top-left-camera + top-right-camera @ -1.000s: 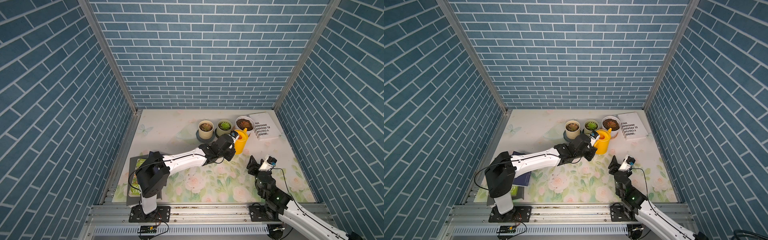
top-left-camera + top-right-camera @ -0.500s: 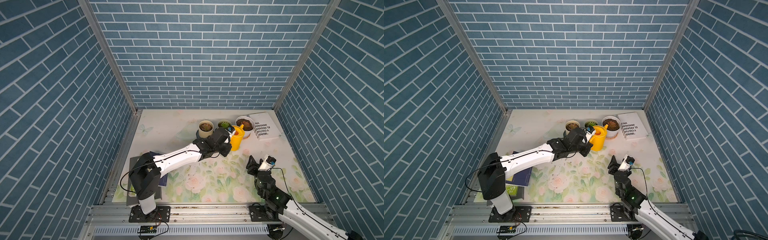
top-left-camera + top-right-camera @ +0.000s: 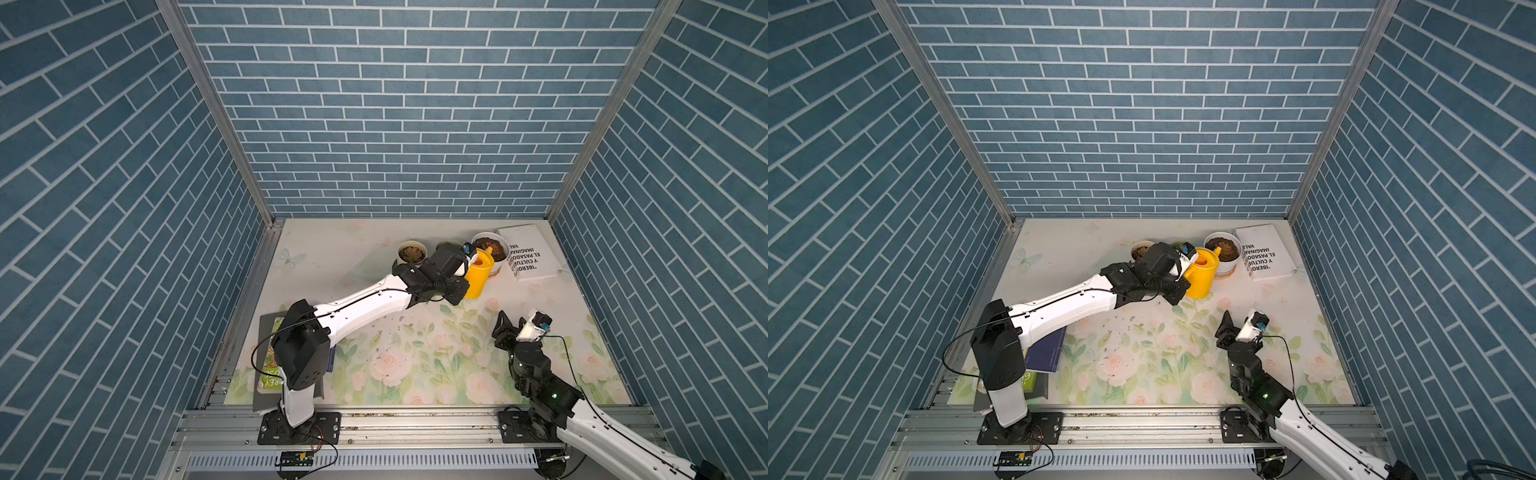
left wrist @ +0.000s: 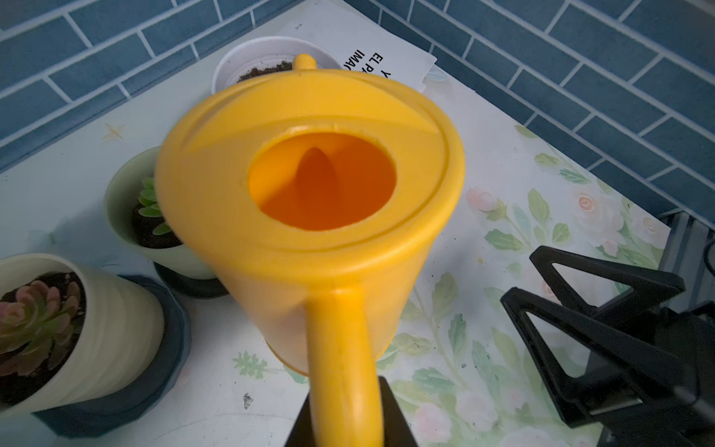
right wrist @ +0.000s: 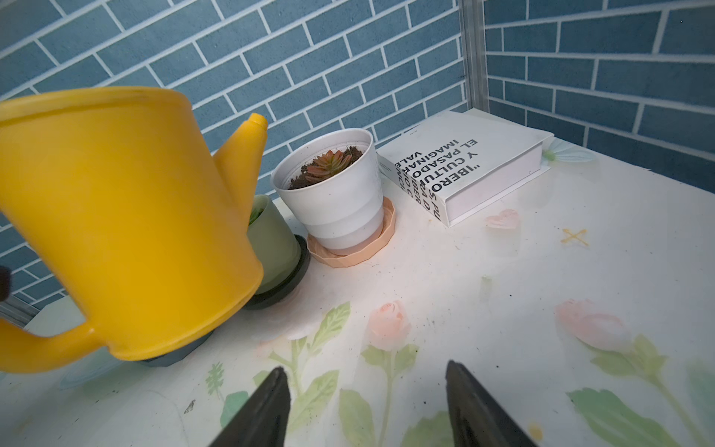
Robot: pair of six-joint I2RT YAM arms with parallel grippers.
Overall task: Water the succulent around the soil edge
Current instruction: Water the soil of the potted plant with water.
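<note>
Where the watering can hangs: the yellow watering can (image 3: pixel 478 276) is tilted over the floral mat (image 3: pixel 415 353), right of centre in both top views, leaning toward the upper right.
Left hand: the left gripper (image 4: pixel 344 422) is clamped on the can's handle (image 4: pixel 340 348), one black finger on either side, at the bottom centre of the left wrist view.
Spout: the spout (image 5: pixel 247 147) points at the white pot (image 5: pixel 336 209). In both top views its tip overlaps the pot's left rim; whether it is over the soil cannot be told.
Task plant: the succulent (image 5: pixel 329 164), a reddish-orange rosette, sits mid-pot at centre frame in the right wrist view and upper right on the mat in both top views.
Soil edge: the soil edge (image 5: pixel 298 182) is a dark crumbly ring inside the white rim.
Saucer: a peach saucer (image 5: pixel 371 251) lies under the white pot.
Right hand: the right gripper (image 5: pixel 363 371) has its jaws apart with nothing between them, low over the mat.
Neighbours: a pale green pot (image 4: pixel 127 216) and a cream pot (image 4: pixel 108 321) stand left of the can.
Book: a white book (image 5: pixel 464 166) lies flat just right of the white pot.
</note>
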